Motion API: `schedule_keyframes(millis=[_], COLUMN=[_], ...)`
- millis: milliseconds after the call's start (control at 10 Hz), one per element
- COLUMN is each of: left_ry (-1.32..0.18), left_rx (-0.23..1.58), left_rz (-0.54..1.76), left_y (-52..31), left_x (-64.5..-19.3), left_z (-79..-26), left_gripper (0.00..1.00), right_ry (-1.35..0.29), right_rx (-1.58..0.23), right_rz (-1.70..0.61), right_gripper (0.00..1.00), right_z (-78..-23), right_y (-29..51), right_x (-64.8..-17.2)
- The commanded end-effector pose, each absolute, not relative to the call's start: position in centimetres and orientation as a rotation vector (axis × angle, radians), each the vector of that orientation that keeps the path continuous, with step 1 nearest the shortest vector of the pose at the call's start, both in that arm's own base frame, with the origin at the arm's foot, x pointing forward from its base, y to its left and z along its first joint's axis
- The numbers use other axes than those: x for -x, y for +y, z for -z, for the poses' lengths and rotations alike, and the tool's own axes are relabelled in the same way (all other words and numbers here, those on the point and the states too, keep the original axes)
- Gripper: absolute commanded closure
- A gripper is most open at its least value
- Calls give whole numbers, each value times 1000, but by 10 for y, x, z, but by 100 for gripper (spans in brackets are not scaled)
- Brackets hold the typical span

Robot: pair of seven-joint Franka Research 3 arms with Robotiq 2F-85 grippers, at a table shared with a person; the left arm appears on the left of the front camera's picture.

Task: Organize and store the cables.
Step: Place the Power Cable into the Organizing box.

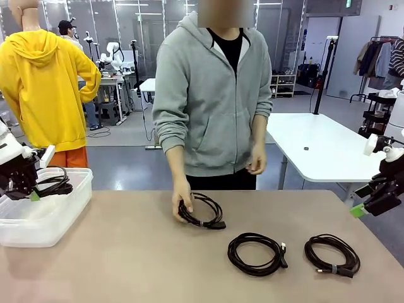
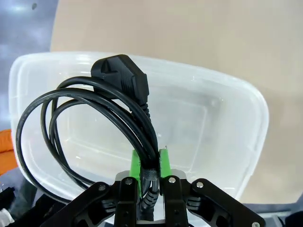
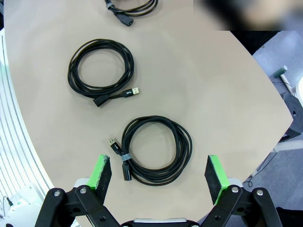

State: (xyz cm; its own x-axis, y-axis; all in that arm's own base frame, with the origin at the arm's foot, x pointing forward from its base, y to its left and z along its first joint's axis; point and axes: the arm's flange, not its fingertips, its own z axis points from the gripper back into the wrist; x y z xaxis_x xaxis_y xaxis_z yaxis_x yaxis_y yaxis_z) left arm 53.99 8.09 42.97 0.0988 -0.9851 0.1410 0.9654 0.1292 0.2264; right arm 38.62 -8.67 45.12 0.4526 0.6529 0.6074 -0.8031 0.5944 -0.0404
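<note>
A clear plastic storage bin (image 1: 39, 218) stands on the left end of the beige table (image 1: 126, 265), and the left gripper (image 1: 25, 189) is over it with its green pads pressed together on a black coiled power cable (image 1: 57, 182). In the left wrist view this gripper (image 2: 150, 158) pinches the loops of the cable (image 2: 94, 109) where they are bunched. The coil bulges to one side above the open bin (image 2: 255, 123), and its thick moulded plug is at the top of the picture. In the front view the bin wall and the picture edge cut off a part of this gripper, so I cannot tell how low the coil hangs. At the far side a person's hand (image 1: 182, 199) rests on a second black coil (image 1: 203, 213), which lies flat with its plug to the right. Two more lie flat and apart nearer the robot: a middle black coil (image 1: 255, 254), with its small plugs to the right, and a right black coil (image 1: 331, 255), with its tied ends at the near edge. The right gripper (image 1: 372, 205) hangs at the right table edge with the fingers wide apart and nothing between them. From its wrist view, the right gripper (image 3: 158, 171) looks down on the right coil (image 3: 187, 144). The middle coil (image 3: 71, 71) is farther off, and the second coil (image 3: 132, 9) is cut by the top edge.
</note>
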Motion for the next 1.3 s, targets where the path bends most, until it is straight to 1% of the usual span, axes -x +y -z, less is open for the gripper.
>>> schedule_keyframes(millis=[0, 200, 300, 400, 500, 600, 1000, 1200], left_ry=[-239, -229, -238, -245, -246, -254, -261, -261], left_rx=[-46, -38, -39, -42, -42, -39, -47, -79], left_rz=[1458, 1462, 1469, 1478, 1477, 1479, 1459, 1432], left_y=[88, 88, 89, 90, 90, 90, 89, 82], left_x=[-552, -555, -553, -552, -549, -546, -535, -527], left_z=[-427, -423, -426, -429, -432, -435, -443, -448], left_gripper=[82, 61, 41, 27, 6, 0, 0, 0], right_ry=[-616, -616, -616, -616, -616, -616, -616, -616], right_rx=[-276, -276, -276, -276, -276, -276, -276, -276], right_rz=[-918, -918, -918, -918, -918, -918, -918, -918], right_gripper=[0, 0, 0, 0, 0, 0, 0, 0], right_z=[-452, -452, -452, -452, -452, -452, -452, -452], right_y=[-87, -87, -87, -87, -87, -87, -87, -87], right_x=[-388, -388, -388, -388, -388, -388, -388, -388])
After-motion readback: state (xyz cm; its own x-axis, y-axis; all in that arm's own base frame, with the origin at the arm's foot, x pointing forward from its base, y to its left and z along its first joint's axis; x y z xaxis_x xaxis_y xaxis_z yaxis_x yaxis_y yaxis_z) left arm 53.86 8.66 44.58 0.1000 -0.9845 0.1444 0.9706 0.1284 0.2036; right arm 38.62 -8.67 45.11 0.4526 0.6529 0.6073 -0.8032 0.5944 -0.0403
